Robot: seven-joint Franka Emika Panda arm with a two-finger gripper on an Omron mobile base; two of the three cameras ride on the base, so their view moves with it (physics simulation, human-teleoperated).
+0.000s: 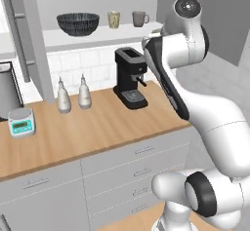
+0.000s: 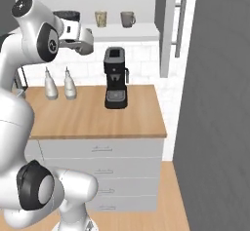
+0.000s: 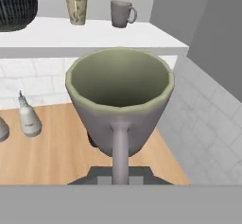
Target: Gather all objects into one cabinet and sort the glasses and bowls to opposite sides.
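My gripper point(image 2: 82, 41) is shut on a grey-brown mug point(image 3: 120, 105), whose handle points straight at the hand camera. The mug hangs upright in the air, level with the front edge of the cabinet's white shelf board point(image 3: 94, 34) and above the counter. On that shelf stand the wide dark bowl point(image 1: 78, 23) at the left, the beige speckled cup point(image 1: 114, 19) in the middle and a second grey-brown mug point(image 1: 140, 18) to its right. The fingertips show at the bottom of the hand view. The cabinet's light grey doors point(image 2: 168, 25) stand open.
A black coffee machine point(image 1: 129, 79) stands on the wooden counter point(image 1: 97, 127) under the shelf. Two pale bottles point(image 1: 63, 96) and a small scale point(image 1: 21, 122) lie further left. A tall dark grey panel point(image 2: 215, 103) closes off the right side.
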